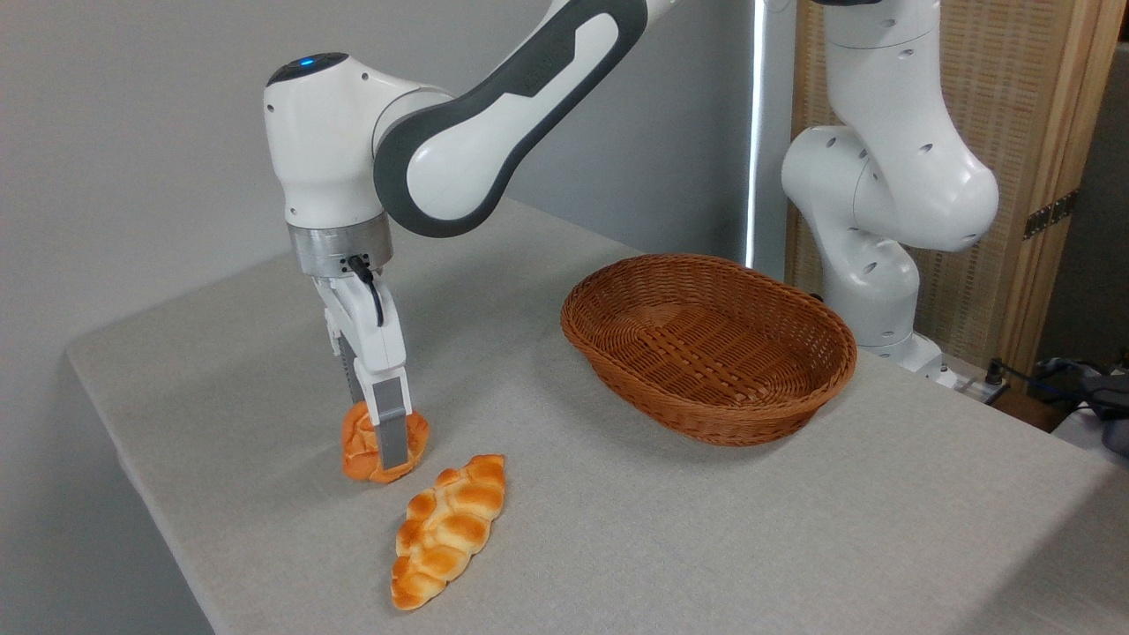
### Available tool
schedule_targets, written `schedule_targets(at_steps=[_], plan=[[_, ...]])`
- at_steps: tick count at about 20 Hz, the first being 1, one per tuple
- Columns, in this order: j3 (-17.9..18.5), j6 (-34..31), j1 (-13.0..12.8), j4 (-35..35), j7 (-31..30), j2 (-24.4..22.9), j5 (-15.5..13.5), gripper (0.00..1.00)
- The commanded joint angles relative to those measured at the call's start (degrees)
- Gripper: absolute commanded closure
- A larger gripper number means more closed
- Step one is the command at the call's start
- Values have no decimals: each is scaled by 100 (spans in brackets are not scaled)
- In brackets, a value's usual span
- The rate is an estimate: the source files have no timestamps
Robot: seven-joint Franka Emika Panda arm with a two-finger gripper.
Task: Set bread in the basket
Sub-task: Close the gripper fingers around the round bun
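Note:
The bread (362,445), a small round orange-golden bun with a lobed top, sits on the grey tablecloth at the left front. My gripper (385,441) comes straight down onto it, with one grey finger (392,432) across its near side and the other behind it. The fingers are open around the bun, which still rests on the table. The basket (711,342), a large oval brown wicker one with low sloping sides, stands empty to the right, well apart from the bun.
A longer braided golden loaf (450,529) lies just right of and in front of the bun, near the table's front edge. The arm's white base (882,220) rises behind the basket. Cables and a dark object (1085,388) lie at the far right.

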Motion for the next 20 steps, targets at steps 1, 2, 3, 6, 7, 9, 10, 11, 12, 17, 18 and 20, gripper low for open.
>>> schedule_targets(at_steps=[1, 2, 3, 6, 7, 9, 10, 11, 12, 17, 18, 20], plan=[[6, 148, -21, -60, -20, -16, 85, 0], [6, 139, -12, -60, -20, -16, 85, 1], [6, 139, -12, -60, -20, -24, 85, 15], [6, 139, -12, -51, -20, -33, 76, 65], [6, 139, -12, -51, -20, -33, 76, 74], [6, 139, -12, -51, -20, -33, 76, 76], [6, 139, -12, -51, -20, -33, 76, 76], [6, 139, -12, -51, -20, -33, 67, 76], [6, 139, -12, -51, -20, -33, 67, 76], [6, 139, -12, -51, -20, -42, 76, 76], [6, 139, -12, -51, -20, -42, 67, 76], [6, 139, -12, -25, -28, -59, 6, 75]])
